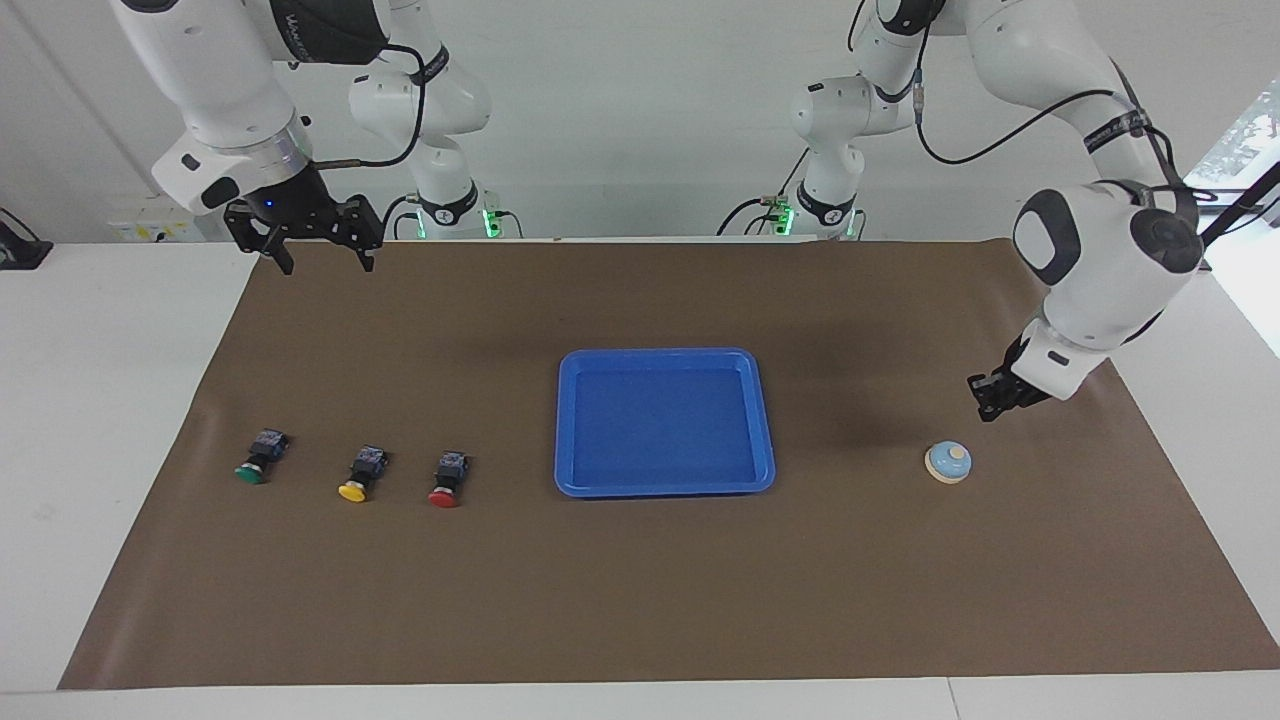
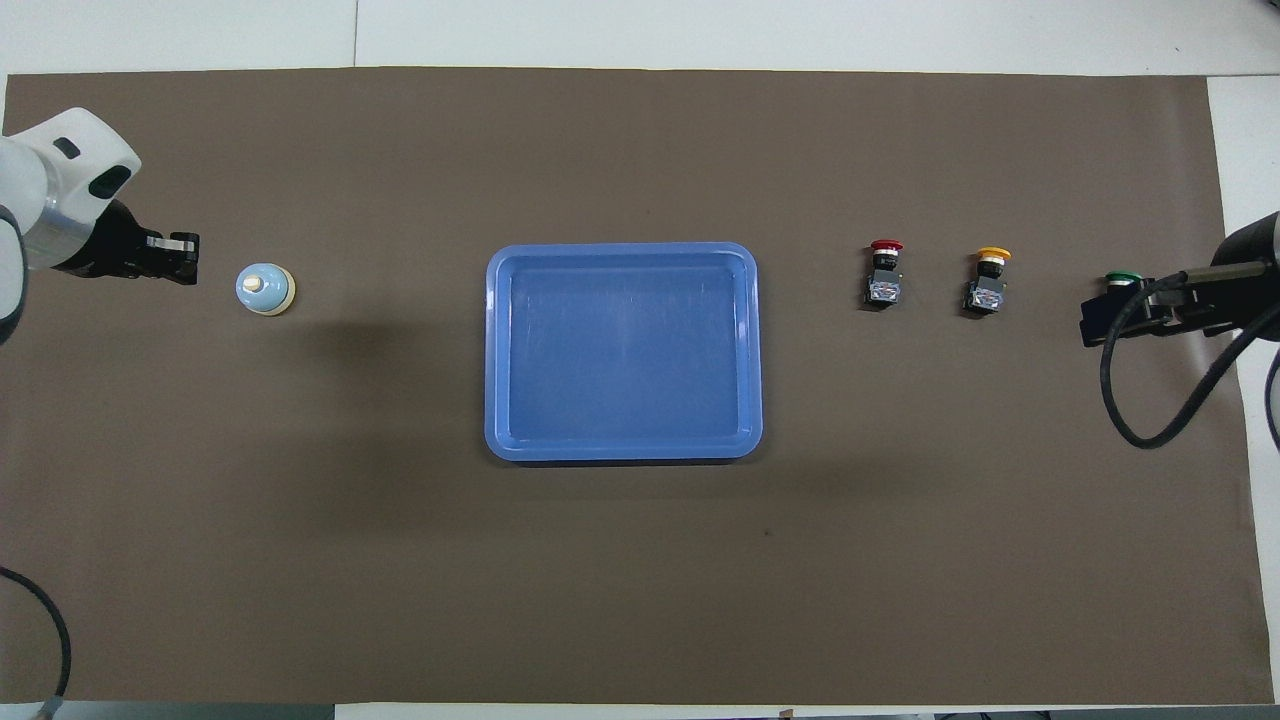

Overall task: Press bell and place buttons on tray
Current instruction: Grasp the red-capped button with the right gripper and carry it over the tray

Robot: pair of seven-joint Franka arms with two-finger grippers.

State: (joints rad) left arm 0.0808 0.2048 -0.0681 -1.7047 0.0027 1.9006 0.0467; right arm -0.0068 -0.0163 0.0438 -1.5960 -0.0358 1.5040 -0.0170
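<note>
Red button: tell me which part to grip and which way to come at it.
The red button lies on its side on the brown mat, beside the tray, its cap pointing away from the robots. Probably best to come straight down from above and close across the black blocky body: its flat sides suit two fingers, while the round cap might slip.
</note>
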